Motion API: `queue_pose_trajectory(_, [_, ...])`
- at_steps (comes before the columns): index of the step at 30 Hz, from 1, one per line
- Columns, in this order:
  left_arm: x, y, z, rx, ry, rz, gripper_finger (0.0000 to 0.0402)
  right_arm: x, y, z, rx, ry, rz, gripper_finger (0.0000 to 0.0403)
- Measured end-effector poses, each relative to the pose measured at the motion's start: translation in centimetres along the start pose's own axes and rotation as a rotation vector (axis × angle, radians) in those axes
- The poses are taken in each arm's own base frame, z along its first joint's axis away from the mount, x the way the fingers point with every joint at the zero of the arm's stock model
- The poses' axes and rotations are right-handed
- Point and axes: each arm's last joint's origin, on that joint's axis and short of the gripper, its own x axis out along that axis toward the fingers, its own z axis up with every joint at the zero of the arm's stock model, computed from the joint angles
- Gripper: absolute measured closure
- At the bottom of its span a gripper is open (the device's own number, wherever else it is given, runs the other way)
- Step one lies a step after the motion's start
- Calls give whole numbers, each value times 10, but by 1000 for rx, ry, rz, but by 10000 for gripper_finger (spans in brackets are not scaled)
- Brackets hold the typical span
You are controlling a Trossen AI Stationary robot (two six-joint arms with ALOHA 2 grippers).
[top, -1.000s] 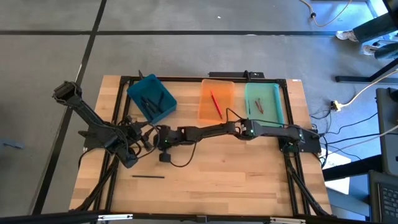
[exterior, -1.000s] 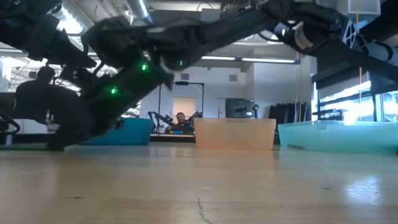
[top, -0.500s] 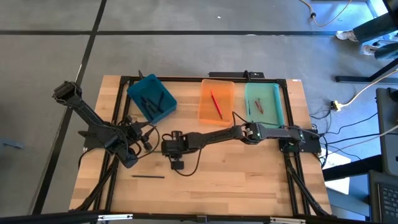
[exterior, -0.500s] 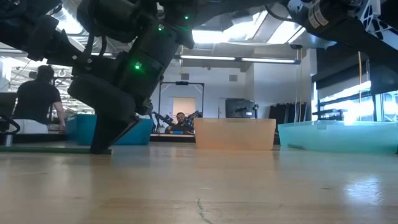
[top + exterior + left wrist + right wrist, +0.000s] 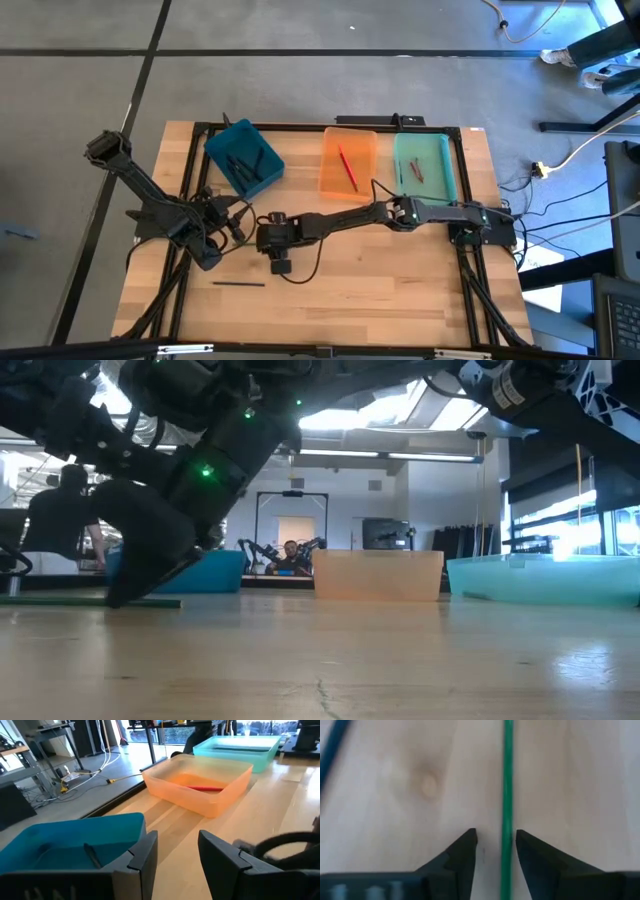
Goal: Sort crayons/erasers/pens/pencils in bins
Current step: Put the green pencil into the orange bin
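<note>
Currently, above the light wooden table [image 5: 400,285], the left gripper [image 5: 205,258] is held near the left edge with its two dark fingers set moderately apart and nothing between them. In front of it, nearer the table's front edge, one thin dark stick [image 5: 238,283] lies flat on the wood.

Behind the left gripper stands the dark teal-blue shallow plastic bin [image 5: 244,157], turned at an angle; it holds several dark sticks, whose number cannot be told.

The right arm reaches across the table centre, placing the right gripper [image 5: 281,266] close to the left arm. Its fingers stand apart, and a thin green stick [image 5: 507,795] lies flat on the wood in the gap between them, gripped by neither finger. The high view also shows this stick, as the thin dark one.

Next in the row along the far edge is the translucent orange rectangular bin [image 5: 347,160], containing one red stick [image 5: 346,166]. The left wrist view confirms it lying on the bin floor.

The light mint green rectangular bin [image 5: 424,168] stands rightmost, holding one green stick [image 5: 400,172] and at least one small dark reddish piece [image 5: 417,172].

Bins: three. The low view shows people in the room beyond.
</note>
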Motion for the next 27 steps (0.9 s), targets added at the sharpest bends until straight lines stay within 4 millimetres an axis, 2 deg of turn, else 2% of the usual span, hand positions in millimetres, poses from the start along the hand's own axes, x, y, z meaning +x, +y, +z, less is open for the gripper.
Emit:
queue_pose_trajectory(5, [-4, -2, 6, -26, -26, -15, 266, 2, -7, 5, 15, -63, 67, 254])
queue_pose_trajectory(10, [-9, -4, 8, -28, -83, -29, 266, 4, -16, 1, 83, -36, 62, 262])
queue_pose_trajectory(15, [-13, -4, 8, -25, -107, -40, 266, 2, -19, -5, 120, 36, 50, 316])
queue_pose_trajectory(20, [-12, -4, 8, -25, -112, -37, 266, 0, -11, -5, 17, 60, 48, 384])
queue_pose_trajectory(27, [-12, -4, 8, -26, -121, -32, 266, -1, -8, -5, 11, 63, 24, 392])
